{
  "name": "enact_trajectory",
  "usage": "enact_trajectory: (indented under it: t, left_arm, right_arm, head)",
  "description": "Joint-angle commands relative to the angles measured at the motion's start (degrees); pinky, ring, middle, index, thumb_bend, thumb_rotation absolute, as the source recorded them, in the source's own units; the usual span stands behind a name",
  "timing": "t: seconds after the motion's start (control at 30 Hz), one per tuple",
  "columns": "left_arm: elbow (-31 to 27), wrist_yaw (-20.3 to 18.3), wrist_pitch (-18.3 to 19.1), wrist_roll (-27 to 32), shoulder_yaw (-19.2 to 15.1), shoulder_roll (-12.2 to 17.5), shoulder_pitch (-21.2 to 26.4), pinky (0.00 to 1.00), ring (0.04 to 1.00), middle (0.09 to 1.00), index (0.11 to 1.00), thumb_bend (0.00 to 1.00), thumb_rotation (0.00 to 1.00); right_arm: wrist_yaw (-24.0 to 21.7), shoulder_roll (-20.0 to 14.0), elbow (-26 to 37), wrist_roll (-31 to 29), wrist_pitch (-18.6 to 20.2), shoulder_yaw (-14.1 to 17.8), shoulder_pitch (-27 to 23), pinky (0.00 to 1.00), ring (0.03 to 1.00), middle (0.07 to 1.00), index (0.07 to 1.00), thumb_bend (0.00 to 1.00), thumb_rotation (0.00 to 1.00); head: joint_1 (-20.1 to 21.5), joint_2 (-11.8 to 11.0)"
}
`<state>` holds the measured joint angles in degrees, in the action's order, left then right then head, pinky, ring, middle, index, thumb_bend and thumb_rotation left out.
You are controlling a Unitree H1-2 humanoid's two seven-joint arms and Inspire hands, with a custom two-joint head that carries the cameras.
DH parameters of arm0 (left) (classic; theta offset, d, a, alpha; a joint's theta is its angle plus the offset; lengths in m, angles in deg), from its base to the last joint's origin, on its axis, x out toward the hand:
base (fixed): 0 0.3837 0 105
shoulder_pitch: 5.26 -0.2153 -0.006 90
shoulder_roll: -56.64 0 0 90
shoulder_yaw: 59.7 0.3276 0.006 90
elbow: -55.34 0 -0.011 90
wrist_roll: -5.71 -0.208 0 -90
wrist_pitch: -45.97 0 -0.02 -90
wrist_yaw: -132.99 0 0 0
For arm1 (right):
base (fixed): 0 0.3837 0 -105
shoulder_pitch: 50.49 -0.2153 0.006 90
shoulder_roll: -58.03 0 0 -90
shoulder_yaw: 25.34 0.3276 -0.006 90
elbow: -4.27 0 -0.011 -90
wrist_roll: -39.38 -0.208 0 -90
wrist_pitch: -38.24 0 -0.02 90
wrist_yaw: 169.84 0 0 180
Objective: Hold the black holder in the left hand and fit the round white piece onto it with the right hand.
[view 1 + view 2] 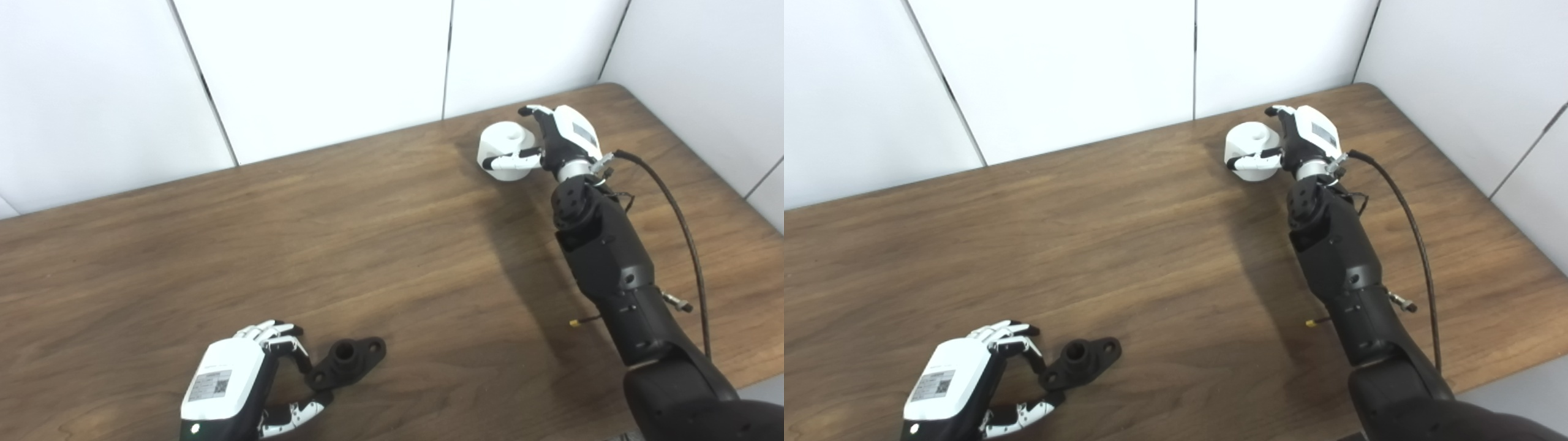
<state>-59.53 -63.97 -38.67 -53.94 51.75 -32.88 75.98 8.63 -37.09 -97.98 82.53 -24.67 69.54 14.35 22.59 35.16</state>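
Observation:
The black holder (pixel 348 361), a flat flanged piece with a raised round socket, lies on the table near the front left. My left hand (pixel 245 380) is just left of it. One fingertip and the thumb pinch the holder's left end, and the holder rests flat. The round white piece (pixel 503 150) stands on the table at the far right. My right hand (pixel 554 141) is closed around it, thumb across its front and fingers (pixel 531 112) behind its top.
The brown wooden table (pixel 380 245) meets white wall panels (pixel 318 73) at the back and on the right. A black cable (pixel 680 226) loops off my right forearm above the table's right side. The table's front edge shows at the lower right.

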Motion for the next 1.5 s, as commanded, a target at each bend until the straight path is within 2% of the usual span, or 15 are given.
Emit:
enact_trajectory:
  t: [0.0, 0.47, 0.73, 1.47]
  left_arm:
    - [3.58, -4.90, 2.48, -1.27, -0.51, 2.63, -3.44, 0.83, 0.842, 0.779, 0.488, 0.52, 0.05]
    - [2.47, -6.51, 3.12, -2.18, -0.64, 2.12, -3.23, 0.83, 0.835, 0.774, 0.487, 0.52, 0.05]
    - [1.65, -7.66, 3.27, -2.31, -0.87, 1.73, -3.15, 0.82, 0.835, 0.777, 0.487, 0.52, 0.05]
    - [1.08, -8.15, 3.22, -2.24, -1.03, 1.25, -3.31, 0.82, 0.831, 0.773, 0.487, 0.52, 0.05]
  right_arm:
    - [1.72, -0.93, 1.12, 1.07, -0.18, 0.71, -1.63, 1.00, 0.982, 0.923, 0.845, 0.82, 0.38]
    - [1.64, -1.58, 1.06, 1.98, -0.20, -0.75, -0.89, 1.00, 0.982, 0.929, 0.823, 0.81, 0.38]
    - [1.75, -1.83, 0.87, 1.95, -0.21, -1.90, -0.98, 1.00, 0.984, 0.935, 0.761, 0.81, 0.38]
    - [3.38, 0.58, 0.68, 1.98, -0.20, -2.53, -2.05, 1.00, 0.978, 0.926, 0.694, 0.80, 0.37]
  head:
    - [-0.02, 0.11]
    - [-0.12, 0.57]
    - [-0.23, 0.81]
    - [-0.73, 1.36]
